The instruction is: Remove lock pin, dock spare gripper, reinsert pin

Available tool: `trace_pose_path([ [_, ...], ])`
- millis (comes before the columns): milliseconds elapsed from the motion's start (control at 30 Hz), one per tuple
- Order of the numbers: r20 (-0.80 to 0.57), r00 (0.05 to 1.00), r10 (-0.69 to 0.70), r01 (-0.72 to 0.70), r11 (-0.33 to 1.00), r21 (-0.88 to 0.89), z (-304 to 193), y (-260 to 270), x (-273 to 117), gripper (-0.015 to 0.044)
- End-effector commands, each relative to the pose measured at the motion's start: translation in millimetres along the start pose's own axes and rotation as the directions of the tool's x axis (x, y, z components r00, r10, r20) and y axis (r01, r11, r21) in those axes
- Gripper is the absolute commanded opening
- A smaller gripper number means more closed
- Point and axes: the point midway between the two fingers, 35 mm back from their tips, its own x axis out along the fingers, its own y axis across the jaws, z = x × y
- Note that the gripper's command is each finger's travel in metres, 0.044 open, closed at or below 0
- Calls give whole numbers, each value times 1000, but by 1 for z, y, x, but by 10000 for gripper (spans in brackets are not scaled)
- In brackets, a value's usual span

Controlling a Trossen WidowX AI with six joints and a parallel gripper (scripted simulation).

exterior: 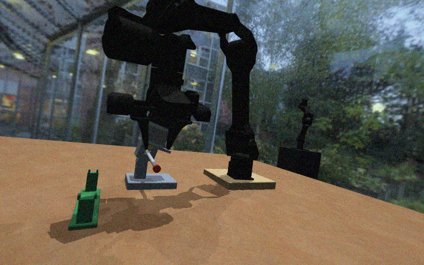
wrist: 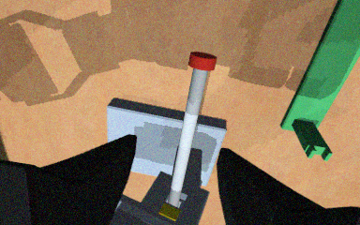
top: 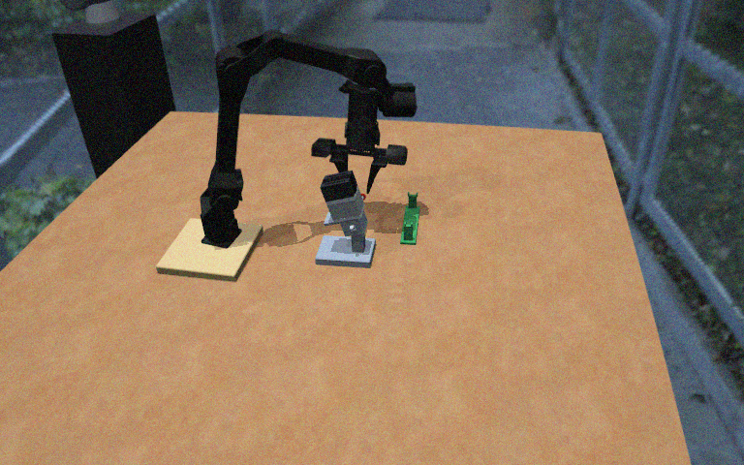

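Note:
The mount has a light blue-grey base and a grey post. The spare gripper, a grey block with a black end, sits tilted on top of the post. The white lock pin has a red head, which sticks out on the far side in the top view. Its other end runs into the socket area; a small white spot shows on the near side. How deep it sits is unclear. My gripper is open, fingers either side of the pin's line, apart from the shaft.
An empty green stand with two uprights stands beside the mount. The arm's tan base board lies on the mount's other side. A dark pedestal stands beyond the table edge.

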Motion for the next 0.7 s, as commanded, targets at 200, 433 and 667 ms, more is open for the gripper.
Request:
trace_pose_path([
  [200, -2, 1000, 1, -1, 1000, -3, 9, 2, -22, 200],
  [433, -5, 1000, 1, -1, 1000, -7, 9, 2, -25, 279],
  [667, -5, 1000, 1, -1, 1000, -7, 9, 2, -25, 440],
])
